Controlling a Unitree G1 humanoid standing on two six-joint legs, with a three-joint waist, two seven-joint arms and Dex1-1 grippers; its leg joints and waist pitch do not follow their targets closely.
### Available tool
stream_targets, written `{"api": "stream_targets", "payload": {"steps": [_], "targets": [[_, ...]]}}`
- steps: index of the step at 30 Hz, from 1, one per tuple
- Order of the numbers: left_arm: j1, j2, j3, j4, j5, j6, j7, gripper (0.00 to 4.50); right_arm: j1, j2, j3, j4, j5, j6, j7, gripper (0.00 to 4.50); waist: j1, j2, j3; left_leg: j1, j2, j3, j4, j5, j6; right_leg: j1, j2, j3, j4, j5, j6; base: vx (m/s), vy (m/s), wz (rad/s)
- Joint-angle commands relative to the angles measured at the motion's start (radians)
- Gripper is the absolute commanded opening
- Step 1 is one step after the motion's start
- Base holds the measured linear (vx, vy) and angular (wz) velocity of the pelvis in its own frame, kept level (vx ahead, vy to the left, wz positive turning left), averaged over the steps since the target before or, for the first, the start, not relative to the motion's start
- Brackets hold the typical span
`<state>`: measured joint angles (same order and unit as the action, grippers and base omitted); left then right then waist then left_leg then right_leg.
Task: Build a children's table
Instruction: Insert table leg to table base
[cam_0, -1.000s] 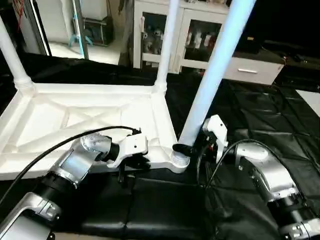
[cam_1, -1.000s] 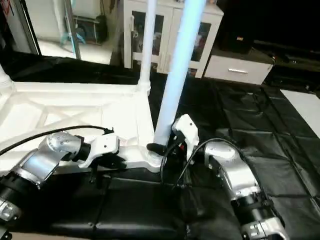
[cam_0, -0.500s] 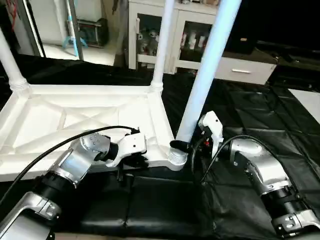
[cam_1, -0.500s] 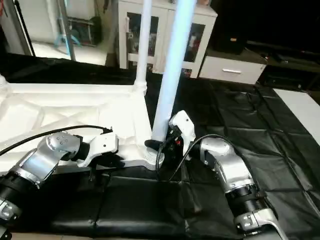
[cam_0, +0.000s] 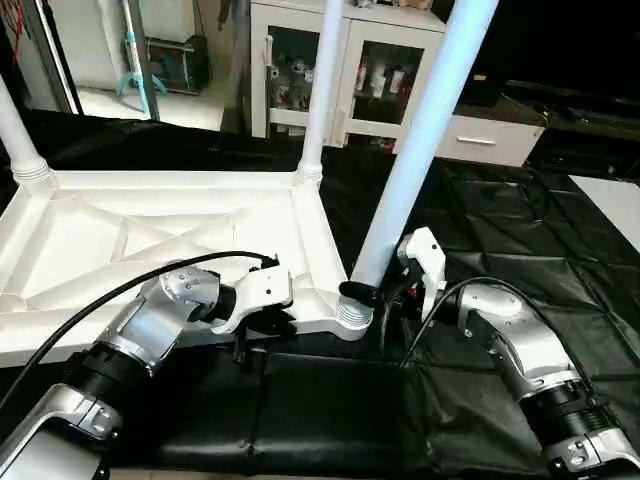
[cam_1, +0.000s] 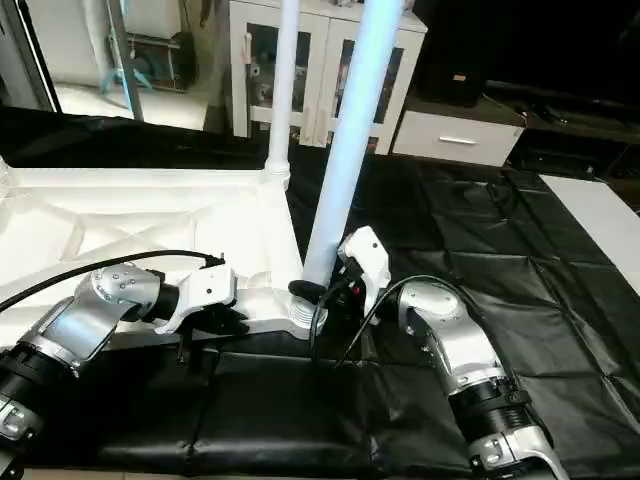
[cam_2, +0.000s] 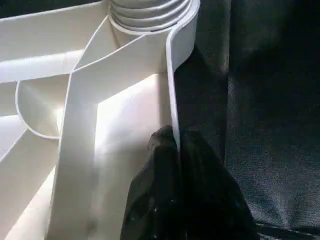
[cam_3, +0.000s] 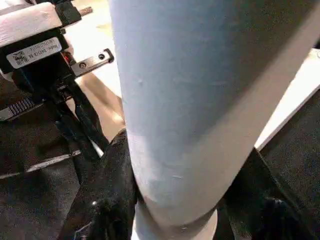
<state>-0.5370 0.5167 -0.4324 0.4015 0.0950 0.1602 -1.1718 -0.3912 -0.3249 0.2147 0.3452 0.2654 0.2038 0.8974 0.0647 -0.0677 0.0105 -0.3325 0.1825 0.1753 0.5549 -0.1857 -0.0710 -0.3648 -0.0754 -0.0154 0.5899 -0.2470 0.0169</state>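
The white children's table top (cam_0: 150, 230) lies upside down on the black cloth, X-ribbed underside up. Two white legs stand in its far corners, one at the left (cam_0: 15, 130) and one at the right (cam_0: 322, 90). A third leg (cam_0: 420, 150) leans in the ribbed near right corner socket (cam_0: 352, 318). My right gripper (cam_0: 365, 295) is shut on this leg just above the socket, with a black finger (cam_3: 107, 195) on each side of the tube. My left gripper (cam_0: 265, 322) is shut on the top's near rim (cam_2: 172, 100), left of that socket.
The black cloth work table (cam_0: 500, 220) stretches to the right and front. Behind it stand a white glass-door cabinet (cam_0: 340, 70) and a low white drawer unit (cam_0: 480, 140). Black cables loop from both wrists, the left one over the table top's near edge.
I have turned a little. Both grippers keep their holds, and the near right leg leans as before.
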Motion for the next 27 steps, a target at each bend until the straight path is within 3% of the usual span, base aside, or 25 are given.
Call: {"api": "stream_targets", "payload": {"steps": [1,7,12,20,25,27], "targets": [[-0.007,0.004,-0.019,-0.011,0.014,-0.007,-0.028,0.00,0.102,-0.029,0.063,0.177,-0.137,0.079,-0.080,1.84,-0.006,0.030,0.001,0.020,0.050,-0.040,-0.096,-0.667,-0.068,-0.038,-0.060,0.030,-0.108,-0.502,-0.079,0.000,0.000,0.00],[-0.006,0.005,-0.018,-0.012,0.014,-0.005,-0.029,0.00,0.095,-0.015,0.012,0.145,-0.089,0.056,-0.093,1.84,-0.008,0.028,0.000,0.016,0.050,-0.045,-0.099,-0.674,-0.066,-0.036,-0.063,0.029,-0.112,-0.530,-0.066,0.000,0.000,0.00],[-0.005,0.006,-0.018,-0.014,0.013,-0.004,-0.030,0.00,0.088,-0.030,-0.008,0.104,-0.064,0.051,-0.067,1.84,-0.008,0.032,-0.002,0.014,0.052,-0.042,-0.104,-0.655,-0.070,-0.032,-0.058,0.028,-0.106,-0.435,-0.085,0.000,0.000,0.00],[-0.004,0.006,-0.020,-0.018,0.015,-0.005,-0.032,0.00,0.067,-0.063,-0.059,0.056,-0.019,0.068,-0.025,1.84,-0.004,0.028,-0.004,0.013,0.052,-0.033,-0.100,-0.592,-0.057,-0.029,-0.060,0.034,-0.101,-0.374,-0.105,0.000,0.000,0.00],[-0.005,0.005,-0.025,-0.021,0.017,-0.005,-0.034,0.00,0.071,-0.081,-0.105,-0.018,0.056,0.111,0.026,1.84,0.006,0.027,-0.008,0.008,0.054,-0.022,-0.095,-0.487,-0.041,-0.016,-0.056,0.035,-0.088,-0.233,-0.140,0.000,0.000,0.00],[-0.007,0.004,-0.027,-0.019,0.019,-0.008,-0.037,0.00,0.075,-0.101,-0.123,-0.071,0.102,0.142,0.052,1.84,0.017,0.027,-0.014,0.006,0.055,-0.015,-0.089,-0.381,-0.020,-0.005,-0.053,0.033,-0.078,-0.124,-0.159,0.000,0.000,0.00]]}}
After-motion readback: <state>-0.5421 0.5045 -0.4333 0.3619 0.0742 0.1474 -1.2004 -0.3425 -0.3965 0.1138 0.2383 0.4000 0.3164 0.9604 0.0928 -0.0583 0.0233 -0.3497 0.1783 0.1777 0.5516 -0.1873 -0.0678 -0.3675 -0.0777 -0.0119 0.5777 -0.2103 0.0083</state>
